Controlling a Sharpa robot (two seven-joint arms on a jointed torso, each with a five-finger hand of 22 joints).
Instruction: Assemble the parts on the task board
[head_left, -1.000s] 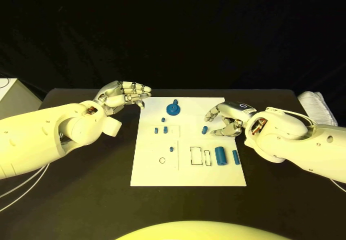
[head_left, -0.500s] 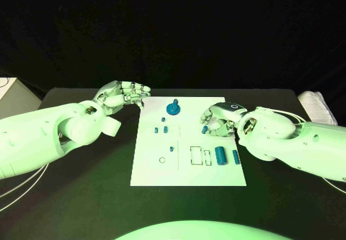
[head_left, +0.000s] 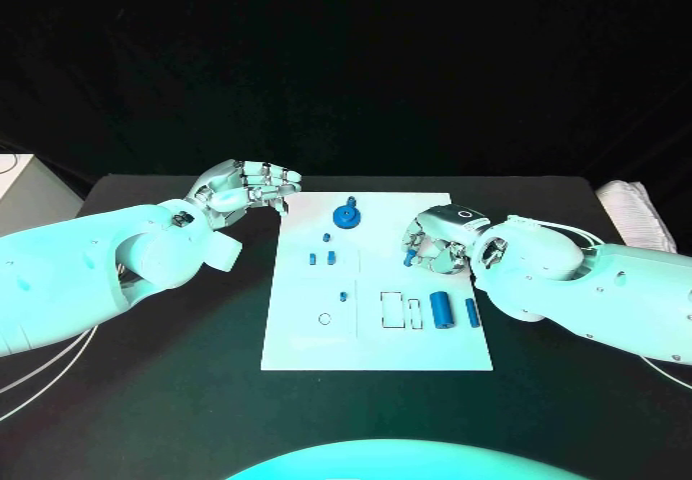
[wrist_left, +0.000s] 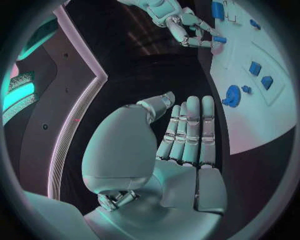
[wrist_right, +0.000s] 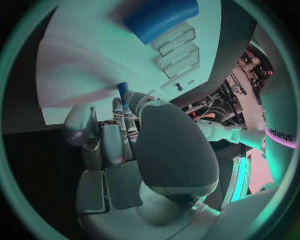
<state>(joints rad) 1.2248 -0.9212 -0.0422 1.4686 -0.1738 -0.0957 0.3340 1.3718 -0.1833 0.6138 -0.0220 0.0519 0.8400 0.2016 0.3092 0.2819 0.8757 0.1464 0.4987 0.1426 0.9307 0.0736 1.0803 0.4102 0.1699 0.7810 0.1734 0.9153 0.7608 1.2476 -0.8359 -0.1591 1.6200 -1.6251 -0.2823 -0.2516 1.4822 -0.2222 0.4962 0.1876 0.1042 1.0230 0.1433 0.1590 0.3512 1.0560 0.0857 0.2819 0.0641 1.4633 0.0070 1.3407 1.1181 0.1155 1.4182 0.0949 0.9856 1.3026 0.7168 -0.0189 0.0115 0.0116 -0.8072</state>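
From the head view, the right hand (head_left: 437, 243) pinches a small blue peg (head_left: 410, 259) over the white task board (head_left: 378, 350); several blue parts lie unplaced. Left wrist view: the left hand (wrist_left: 187, 140) idles, fingers together, holding nothing. Right wrist view: fingers (wrist_right: 122, 117) clamp the peg.

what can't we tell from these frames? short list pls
- Head view: whether the right hand actually grips the small blue peg; its fingers cover the contact.
- Right wrist view: the peg's lower end, hidden behind the fingertips.
- Head view: the small parts on the task board are too small to identify fine details.
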